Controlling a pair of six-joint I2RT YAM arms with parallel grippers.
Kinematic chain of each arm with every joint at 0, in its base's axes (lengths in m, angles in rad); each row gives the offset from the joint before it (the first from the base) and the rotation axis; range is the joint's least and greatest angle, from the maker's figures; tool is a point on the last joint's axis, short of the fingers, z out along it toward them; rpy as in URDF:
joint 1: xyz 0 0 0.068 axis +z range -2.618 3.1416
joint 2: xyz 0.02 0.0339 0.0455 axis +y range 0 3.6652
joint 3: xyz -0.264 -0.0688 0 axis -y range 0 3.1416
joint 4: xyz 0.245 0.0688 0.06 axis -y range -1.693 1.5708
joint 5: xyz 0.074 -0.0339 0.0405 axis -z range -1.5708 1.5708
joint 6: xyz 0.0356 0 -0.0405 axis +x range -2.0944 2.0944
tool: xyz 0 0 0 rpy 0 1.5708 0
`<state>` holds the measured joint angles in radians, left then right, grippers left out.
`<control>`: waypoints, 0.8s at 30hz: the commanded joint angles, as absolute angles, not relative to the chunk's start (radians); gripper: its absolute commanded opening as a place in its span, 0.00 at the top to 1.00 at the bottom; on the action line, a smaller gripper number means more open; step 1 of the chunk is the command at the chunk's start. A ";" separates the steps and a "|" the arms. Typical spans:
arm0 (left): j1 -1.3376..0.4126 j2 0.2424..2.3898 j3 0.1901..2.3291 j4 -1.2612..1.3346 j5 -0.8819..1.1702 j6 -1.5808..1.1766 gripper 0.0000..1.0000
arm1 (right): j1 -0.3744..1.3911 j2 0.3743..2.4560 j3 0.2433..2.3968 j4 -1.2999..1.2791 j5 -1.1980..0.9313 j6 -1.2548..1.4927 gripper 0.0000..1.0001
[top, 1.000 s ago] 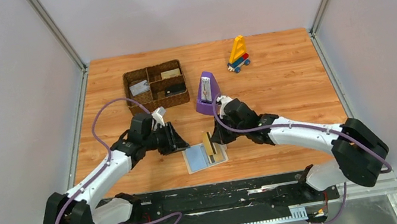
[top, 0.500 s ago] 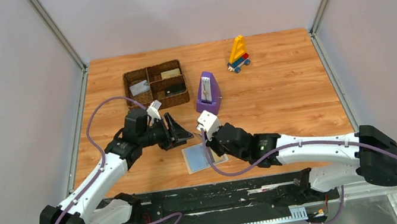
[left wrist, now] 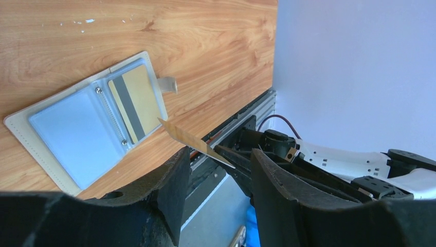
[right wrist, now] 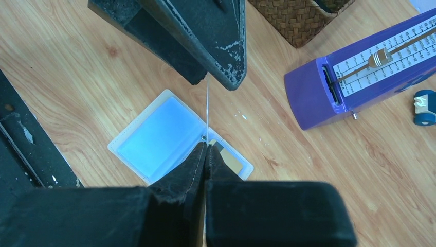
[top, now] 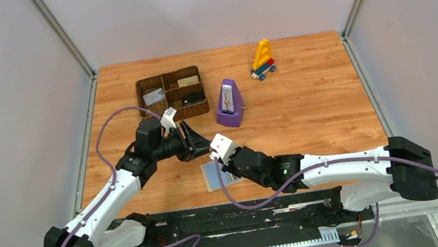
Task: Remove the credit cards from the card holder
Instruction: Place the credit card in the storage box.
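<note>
Pinched tight in the right gripper [right wrist: 205,146]: one tan credit card [left wrist: 193,141], edge-up. Directly beneath those fingers, lying open on the table [top: 307,109]: the card holder [right wrist: 159,134], a striped card [left wrist: 128,100] in its slot. Just beyond, at the held card's far end: the left gripper [top: 199,146], fingers spread. Farther out: purple metronome [top: 229,114], woven tray [top: 176,112].

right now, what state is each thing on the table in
card holder, lying open flat on the table
pocketed card, tucked in the holder
held card, out of the holder, pinched in mid-air
right fingers, shut on the held card
left fingers, open, held card between them
metronome, upright
woven tray, holding cards
</note>
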<state>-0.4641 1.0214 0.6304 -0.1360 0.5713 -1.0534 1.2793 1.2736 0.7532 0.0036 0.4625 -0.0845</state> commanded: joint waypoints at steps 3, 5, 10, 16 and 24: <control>-0.468 1.019 0.610 -0.088 0.589 -1.073 0.47 | 1.297 1.279 0.789 0.076 0.499 -0.110 1.00; -0.468 1.031 0.607 -0.082 0.591 -1.073 0.48 | 1.301 1.283 0.785 0.086 0.500 -0.114 1.00; -0.468 1.064 0.610 -0.081 0.621 -1.071 0.51 | 1.305 1.305 0.792 0.104 0.511 -0.130 1.00; -0.468 1.044 0.602 -0.074 0.603 -1.071 0.82 | 1.312 1.316 0.792 0.087 0.513 -0.109 0.95; -0.468 1.060 0.621 -0.076 0.620 -0.957 1.00 | 1.294 1.260 0.746 0.036 0.505 -0.014 0.51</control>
